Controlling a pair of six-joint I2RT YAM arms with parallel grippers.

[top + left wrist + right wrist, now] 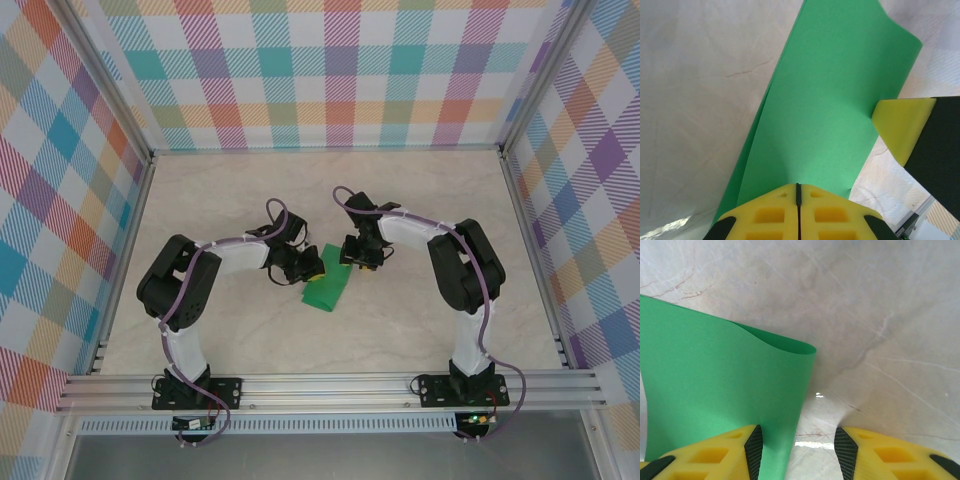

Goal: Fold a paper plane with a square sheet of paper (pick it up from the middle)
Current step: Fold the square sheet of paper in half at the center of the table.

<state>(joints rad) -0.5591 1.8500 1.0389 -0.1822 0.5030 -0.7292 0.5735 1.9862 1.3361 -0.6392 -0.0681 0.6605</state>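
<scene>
The green sheet of paper (328, 291) is found near the middle of the table (420, 200), between the two grippers. From the top camera it is seen as a narrow, slightly bent shape, and it is placed in front of both arm tips.

The left gripper (306, 270) is at the left edge of the sheet. In the left wrist view, the two yellow fingers of this gripper (798, 188) are pressed together with no gap, and they press on top of the near end of the sheet (830, 100). The sheet lies on the table there. Two layers can be seen along its left edge, and its far corner is curled.

The right gripper (356, 260) is at the upper right end of the sheet. In the right wrist view its jaws (797, 431) are parted, with a clear gap between them. The sheet (715, 380) lies behind the left finger, and its edge reaches into the gap, but it is not clamped. In the left wrist view, one yellow fingertip (900, 125) of the right gripper is seen touching the right edge of the sheet.
</scene>
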